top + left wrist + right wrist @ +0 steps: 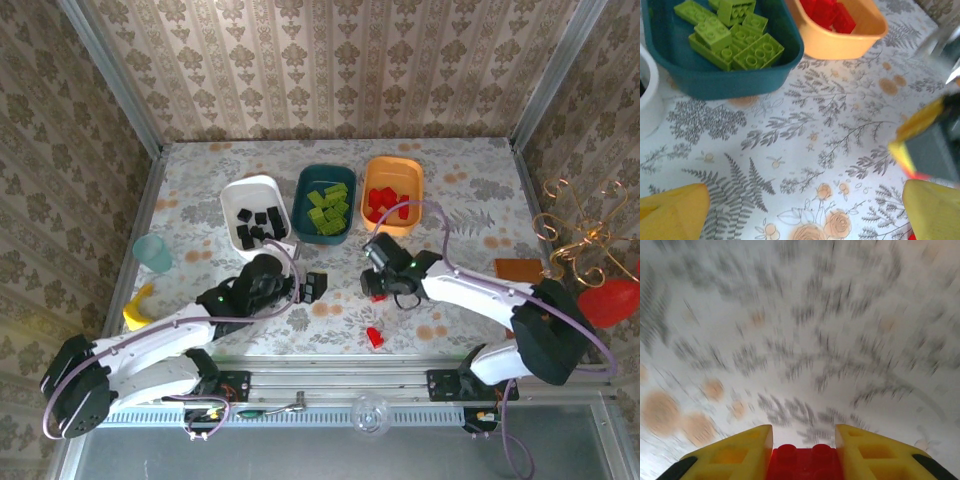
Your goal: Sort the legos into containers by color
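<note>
I see the white tray [250, 182], teal tray [325, 170] and orange tray [392, 162] side by side at upper centre, holding black, green and red legos in turn. My left gripper [802, 210] is spread wide over the tablecloth below the teal tray. My right gripper [804, 436] is clenched on a red brick [804, 462] at its wrist view's bottom edge.

white tray [255, 184] | teal tray [740, 80]: lime bricks [735, 40] | orange tray [840, 47]: red bricks [827, 12] | tablecloth [805, 135] floral (grey ferns)

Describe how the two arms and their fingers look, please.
The left arm and the right arm have white links and black joints. A lilac cable runs along each. Small green lights glow near the wrists. The fingers are yellow and blocky, with square recesses.
</note>
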Robot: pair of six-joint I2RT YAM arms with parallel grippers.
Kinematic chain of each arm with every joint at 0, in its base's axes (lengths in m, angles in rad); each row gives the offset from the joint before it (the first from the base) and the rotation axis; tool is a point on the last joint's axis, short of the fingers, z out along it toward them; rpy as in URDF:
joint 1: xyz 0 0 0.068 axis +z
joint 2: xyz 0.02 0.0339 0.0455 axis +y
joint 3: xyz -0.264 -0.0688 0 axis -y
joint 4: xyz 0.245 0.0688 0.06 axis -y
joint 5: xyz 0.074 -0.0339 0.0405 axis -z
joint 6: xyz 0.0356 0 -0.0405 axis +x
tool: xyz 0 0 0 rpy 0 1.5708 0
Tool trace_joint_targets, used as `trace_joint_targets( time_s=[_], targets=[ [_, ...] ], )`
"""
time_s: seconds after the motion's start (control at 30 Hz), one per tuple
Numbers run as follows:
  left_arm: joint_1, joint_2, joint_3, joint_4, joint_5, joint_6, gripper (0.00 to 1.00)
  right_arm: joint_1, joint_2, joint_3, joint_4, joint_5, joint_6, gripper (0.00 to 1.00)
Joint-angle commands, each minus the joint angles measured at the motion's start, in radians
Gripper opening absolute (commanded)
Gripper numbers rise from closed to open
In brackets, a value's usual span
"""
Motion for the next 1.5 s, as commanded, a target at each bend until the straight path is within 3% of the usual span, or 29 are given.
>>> trace_joint_targets(
  time_s=[0.0,0.13,0.23,0.4,0.57,0.63,0.7,0.77,0.93,1.13,1.3,1.47],
  targets=[
    [-0.017,-0.038,-0.023,-0.01,-0.045,-0.043,1.0,-0.062,-0.041,0.088,0.005,0.039,-0.019,0.28],
    [-0.027,-0.062,-0.055,-0.015,-0.057,-0.065,1.0,-0.162,-0.008,0.179,0.067,0.08,-0.002,0.29],
    [-0.03,-0.074,-0.071,-0.018,-0.056,-0.082,1.0,-0.231,0.104,0.28,0.097,0.128,0.005,0.28],
    [-0.038,-0.101,-0.086,-0.041,-0.06,-0.104,1.0,-0.33,0.329,0.493,0.056,0.144,0.027,0.28],
    [-0.046,-0.149,-0.109,-0.068,-0.08,-0.121,1.0,-0.371,0.455,0.623,-0.008,0.173,0.041,0.29],
    [-0.046,-0.172,-0.122,-0.072,-0.087,-0.123,1.0,-0.374,0.477,0.65,-0.025,0.181,0.037,0.34],
    [-0.046,-0.196,-0.129,-0.081,-0.096,-0.123,1.0,-0.38,0.49,0.677,-0.044,0.186,0.031,0.54],
    [-0.045,-0.213,-0.13,-0.091,-0.103,-0.119,1.0,-0.38,0.476,0.684,-0.047,0.186,0.022,0.65],
    [-0.046,-0.249,-0.124,-0.108,-0.124,-0.104,1.0,-0.365,0.372,0.626,-0.037,0.158,0.021,0.72],
    [-0.045,-0.32,-0.105,-0.177,-0.184,-0.089,1.0,-0.275,0.156,0.362,-0.027,0.072,0.035,0.75],
    [-0.047,-0.402,-0.078,-0.244,-0.244,-0.054,1.0,-0.129,-0.051,0.126,-0.106,0.031,0.017,0.75],
    [-0.045,-0.433,-0.083,-0.243,-0.272,-0.03,1.0,0.039,-0.14,-0.031,-0.255,-0.019,0.059,0.76]
  ],
)
